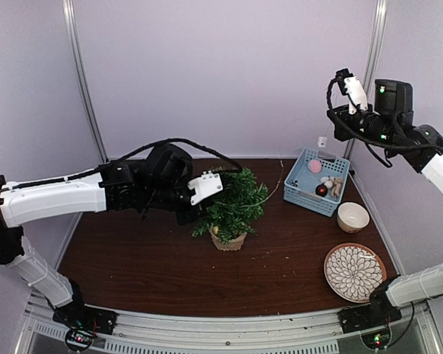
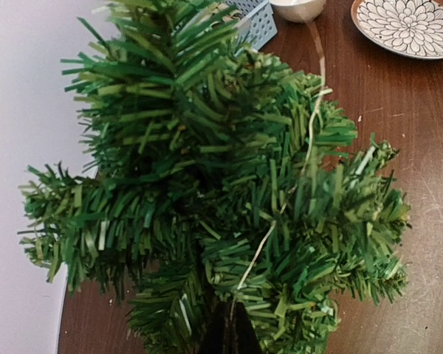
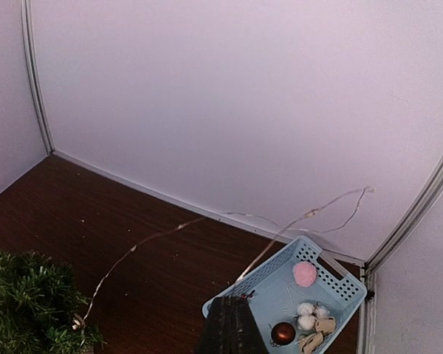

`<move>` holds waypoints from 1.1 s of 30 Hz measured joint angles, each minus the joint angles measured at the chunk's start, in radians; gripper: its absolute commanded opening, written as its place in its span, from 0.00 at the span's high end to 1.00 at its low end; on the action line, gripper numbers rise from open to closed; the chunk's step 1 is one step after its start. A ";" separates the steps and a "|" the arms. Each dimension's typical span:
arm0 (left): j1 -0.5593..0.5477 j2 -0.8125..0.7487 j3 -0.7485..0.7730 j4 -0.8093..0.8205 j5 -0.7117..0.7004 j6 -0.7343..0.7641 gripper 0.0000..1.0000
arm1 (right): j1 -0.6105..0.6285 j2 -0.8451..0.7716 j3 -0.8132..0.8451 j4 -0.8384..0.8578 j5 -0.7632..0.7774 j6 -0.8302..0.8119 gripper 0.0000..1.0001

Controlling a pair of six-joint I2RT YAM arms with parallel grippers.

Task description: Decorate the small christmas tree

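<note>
The left gripper [image 2: 231,330], fingers clenched, sits at the very bottom of its wrist view, buried in the small christmas tree [image 2: 229,192], which stands upright in its pot near the middle of the table [image 1: 133,258]. A thin wire [image 2: 310,140] runs down through the branches to its tips, apparently pinched there. The right gripper [image 3: 229,324], also clenched, hangs high above the blue basket [image 3: 340,279] and seems to hold the wire's other end. By the look of it, decorating has barely begun: the wire is only partly draped, and the pink pompom [image 3: 304,273], white balls [image 3: 306,316] and dark bauble [image 3: 283,332] lie in the basket — none on the tree.
</note>
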State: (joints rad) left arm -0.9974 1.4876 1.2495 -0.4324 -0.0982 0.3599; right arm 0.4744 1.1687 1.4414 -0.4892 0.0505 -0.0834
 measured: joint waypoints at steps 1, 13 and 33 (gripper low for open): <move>-0.002 0.011 0.007 -0.001 -0.004 0.001 1.00 | -0.002 0.008 0.001 0.000 0.000 0.000 1.00; -0.003 0.071 0.049 -0.044 -0.106 -0.030 1.00 | -0.005 0.228 0.166 0.020 -0.100 0.018 1.00; -0.003 0.100 0.050 -0.055 -0.171 -0.045 1.00 | 0.013 0.610 0.466 0.035 -0.320 0.072 1.00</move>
State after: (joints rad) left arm -1.0008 1.5875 1.2995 -0.4870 -0.2687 0.3149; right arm 0.4870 1.7786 1.9076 -0.4538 -0.2699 -0.0116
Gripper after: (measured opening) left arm 0.008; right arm 0.016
